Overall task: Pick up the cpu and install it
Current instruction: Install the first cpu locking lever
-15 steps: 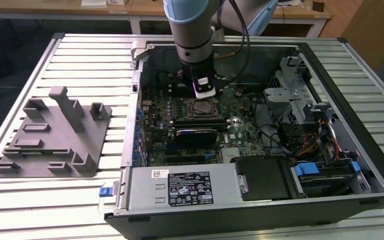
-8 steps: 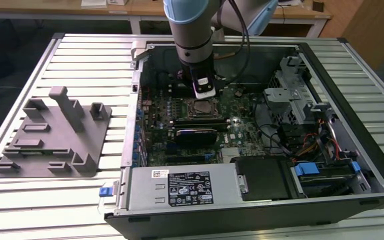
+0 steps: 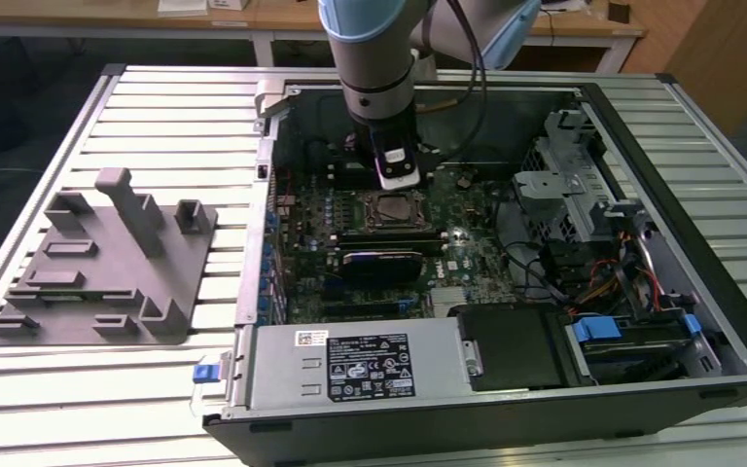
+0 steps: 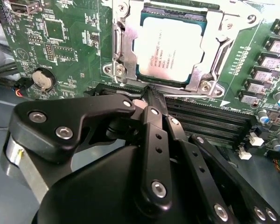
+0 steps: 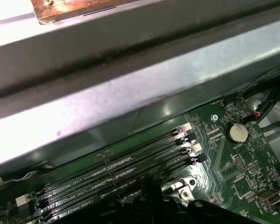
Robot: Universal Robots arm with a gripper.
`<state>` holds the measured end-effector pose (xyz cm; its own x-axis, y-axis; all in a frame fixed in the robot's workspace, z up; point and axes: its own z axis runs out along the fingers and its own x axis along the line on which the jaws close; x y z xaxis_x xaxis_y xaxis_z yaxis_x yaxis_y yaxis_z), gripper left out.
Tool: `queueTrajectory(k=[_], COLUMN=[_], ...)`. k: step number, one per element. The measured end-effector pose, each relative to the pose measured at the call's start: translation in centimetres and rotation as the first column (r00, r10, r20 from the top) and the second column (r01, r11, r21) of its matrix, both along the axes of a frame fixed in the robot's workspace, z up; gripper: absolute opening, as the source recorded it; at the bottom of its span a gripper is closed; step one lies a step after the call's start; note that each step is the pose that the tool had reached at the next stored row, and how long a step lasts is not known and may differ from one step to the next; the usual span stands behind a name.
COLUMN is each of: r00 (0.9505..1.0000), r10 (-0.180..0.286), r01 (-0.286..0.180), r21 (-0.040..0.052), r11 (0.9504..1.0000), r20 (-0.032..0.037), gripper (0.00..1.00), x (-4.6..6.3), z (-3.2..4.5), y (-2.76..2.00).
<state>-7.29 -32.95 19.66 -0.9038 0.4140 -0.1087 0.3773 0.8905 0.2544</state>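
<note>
A robot arm (image 3: 380, 58) reaches down into an open computer case (image 3: 504, 389) lying on its side on a slatted metal worktop (image 3: 114, 389), its claw (image 3: 399, 181) hanging just above the motherboard (image 3: 478, 258) near the processor socket. In the second wrist view the cpu (image 4: 170, 49) — a small square chip with a silvery-grey top — sits seated in the socket frame (image 4: 119, 46), ringed by the bright metal bracket and its screws; in the exterior view the same chip (image 3: 388, 208) shows as a pale square in the dark frame, directly below the claw. The claw (image 4: 151, 95) is closed down narrow, its black fingers (image 4: 154, 135) drawn together to a point and holding nothing, the tip poised over the edge of the socket beside the row of black memory slots (image 4: 210, 123). It stands apart from the chip rather than touching it, as far as the second wrist view shows. A round coin battery (image 4: 43, 79) lies on the green board off to one side of the socket; the first wrist view catches the same battery (image 5: 238, 133) and the long memory slots (image 5: 116, 175) running beneath the case's grey metal wall (image 5: 130, 93). At the exterior view's left a grey moulded fixture (image 3: 101, 272) rests on the worktop, well apart from the case — and a grey power supply (image 3: 354, 365) fills the case's near corner.
</note>
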Motion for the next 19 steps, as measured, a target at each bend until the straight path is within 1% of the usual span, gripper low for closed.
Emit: queueTrajectory(k=[3, 10, 14, 19], r00=[0.9999, 0.999, 0.9989, 0.9989], r10=[-0.013, -0.045, -0.047, -0.047], r01=[0.013, 0.045, 0.047, 0.047], r21=[-0.0003, -0.0002, -0.0002, 0.0001], r11=[0.9999, 0.999, 0.9989, 0.9989], r20=[-0.0002, 0.0001, 0.0006, 0.004], gripper=[0.11, 0.11, 0.11, 0.11], x=[-0.01, -0.04, -0.12, -0.28], z=[0.01, 0.01, 0.0, -0.17], y=[0.05, 0.45, 0.47, 0.52])
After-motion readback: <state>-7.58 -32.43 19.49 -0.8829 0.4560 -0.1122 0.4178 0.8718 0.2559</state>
